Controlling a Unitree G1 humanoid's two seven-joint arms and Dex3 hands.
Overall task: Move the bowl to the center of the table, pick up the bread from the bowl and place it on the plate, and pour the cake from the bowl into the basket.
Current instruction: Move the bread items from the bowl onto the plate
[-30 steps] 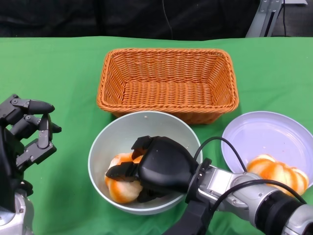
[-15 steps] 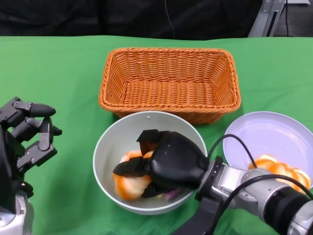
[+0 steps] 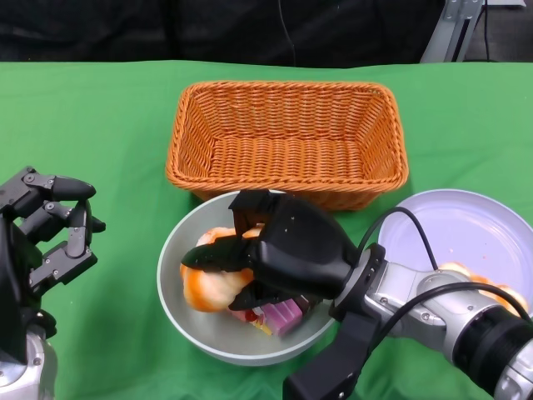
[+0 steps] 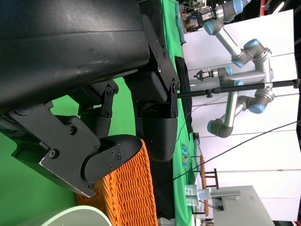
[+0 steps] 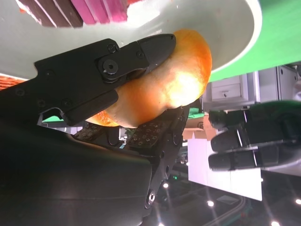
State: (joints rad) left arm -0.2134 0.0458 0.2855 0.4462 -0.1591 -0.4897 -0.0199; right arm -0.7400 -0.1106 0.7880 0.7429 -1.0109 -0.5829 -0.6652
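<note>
The robot's right hand [image 3: 279, 262] grips an orange-glazed bread roll [image 3: 208, 282] over the pale grey bowl [image 3: 179, 308], its black fingers [image 5: 117, 63] clamped across the roll's top while the thumb side presses from below, as the right wrist view shows. The roll sits at the hand's fingertip end, above the bowl's left half and clear of its floor. Just beside the roll, under the palm, a pink-and-brown layered cake slice [image 3: 281, 316] lies in the bowl. Right of the bowl, a lavender plate [image 3: 466, 229] carries another orange bread [image 3: 487, 287] at its near edge, partly hidden by the forearm. Left of the bowl, well apart, the left hand [image 3: 50, 229] hovers over the green cloth [image 3: 100, 117], fingers curled inward and holding nothing. Behind the bowl, close against its far rim, stands the woven orange basket [image 3: 287, 137].
</note>
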